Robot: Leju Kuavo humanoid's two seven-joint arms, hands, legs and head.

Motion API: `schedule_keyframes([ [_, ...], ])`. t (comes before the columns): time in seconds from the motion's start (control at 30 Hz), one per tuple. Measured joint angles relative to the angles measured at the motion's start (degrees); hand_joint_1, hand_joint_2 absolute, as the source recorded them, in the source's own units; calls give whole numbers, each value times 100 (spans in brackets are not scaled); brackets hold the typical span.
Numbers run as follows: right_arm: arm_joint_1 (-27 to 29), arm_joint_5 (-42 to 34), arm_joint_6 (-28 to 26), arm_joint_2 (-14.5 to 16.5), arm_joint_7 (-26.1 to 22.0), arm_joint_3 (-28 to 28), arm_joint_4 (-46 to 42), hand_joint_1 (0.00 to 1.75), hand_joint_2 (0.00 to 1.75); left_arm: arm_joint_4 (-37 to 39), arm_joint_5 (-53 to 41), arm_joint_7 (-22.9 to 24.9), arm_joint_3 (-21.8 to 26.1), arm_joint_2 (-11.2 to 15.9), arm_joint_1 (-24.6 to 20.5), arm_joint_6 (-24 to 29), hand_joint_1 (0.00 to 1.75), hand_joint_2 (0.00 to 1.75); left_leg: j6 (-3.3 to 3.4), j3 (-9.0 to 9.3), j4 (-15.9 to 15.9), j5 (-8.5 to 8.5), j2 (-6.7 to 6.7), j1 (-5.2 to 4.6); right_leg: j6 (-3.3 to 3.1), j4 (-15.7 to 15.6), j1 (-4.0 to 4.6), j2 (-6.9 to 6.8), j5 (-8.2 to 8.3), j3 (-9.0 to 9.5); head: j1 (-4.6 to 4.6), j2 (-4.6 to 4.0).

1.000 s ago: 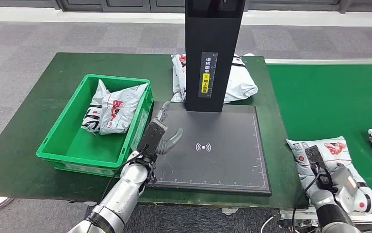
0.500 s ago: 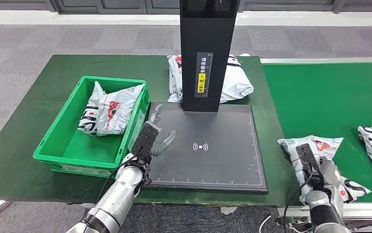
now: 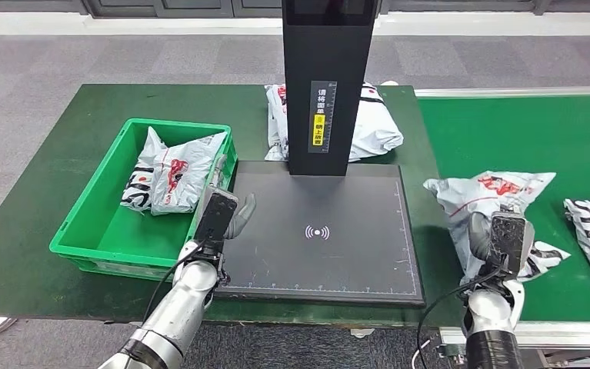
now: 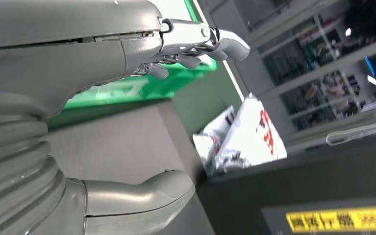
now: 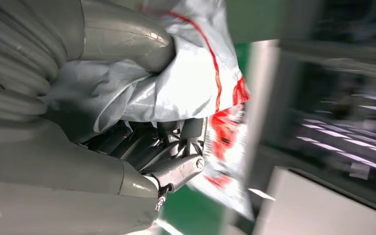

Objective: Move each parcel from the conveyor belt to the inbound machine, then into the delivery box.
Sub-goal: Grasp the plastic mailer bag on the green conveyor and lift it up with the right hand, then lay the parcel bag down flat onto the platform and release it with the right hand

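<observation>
Silver jointed arms, black cable looping along each wrist; left hand (image 3: 222, 219) and right hand (image 3: 501, 240) carry black backplates, grey ribbed covers, darker fingers (image 4: 188, 61).

Green table (image 3: 76, 131), grey carpet floor (image 3: 15, 69)

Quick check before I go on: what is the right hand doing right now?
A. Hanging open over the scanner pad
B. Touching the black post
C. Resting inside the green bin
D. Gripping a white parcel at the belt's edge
D: the right hand grips the white parcel at the belt's near edge, with the wrapper bunched between thumb and fingers.
</observation>
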Motion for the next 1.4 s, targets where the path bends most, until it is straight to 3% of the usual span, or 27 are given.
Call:
schedule_keyframes([
  [0.3,89,429,-123,88,219,1194,-944,175,175,-38,-14,-93,99,-21,-9,94,0,175,7,-12,0,6,-30,0,0,-1,-6,-26,-2,-3,-1,-2],
  [0.67,79,424,-113,94,251,1433,-999,175,175,-38,-28,-103,114,-27,-14,91,0,175,9,-20,3,8,-46,-4,2,-2,-12,-45,-3,-3,0,-1],
  [0.83,-56,406,216,101,481,1634,-964,175,175,-11,-63,-116,114,-88,-142,25,0,175,6,-23,2,10,-46,-3,2,-1,-11,-45,-3,-7,0,-1],
  [0.97,-535,718,989,101,904,2046,-314,175,175,73,-38,-156,114,-134,-307,-2,0,175,-1,-20,1,17,-41,-2,0,0,-10,-35,0,-9,-1,-1],
  [1.1,-1041,928,1673,103,952,2438,801,175,175,175,74,-200,111,-149,-437,-60,0,175,1,-24,1,30,-62,-2,1,0,-9,-53,2,-7,-2,-2],
  [1.4,-1555,983,1806,145,558,2837,2151,175,175,455,236,-263,56,-161,-622,-90,0,175,2,-27,2,30,-69,-3,2,-1,-10,-57,1,-8,0,1],
])
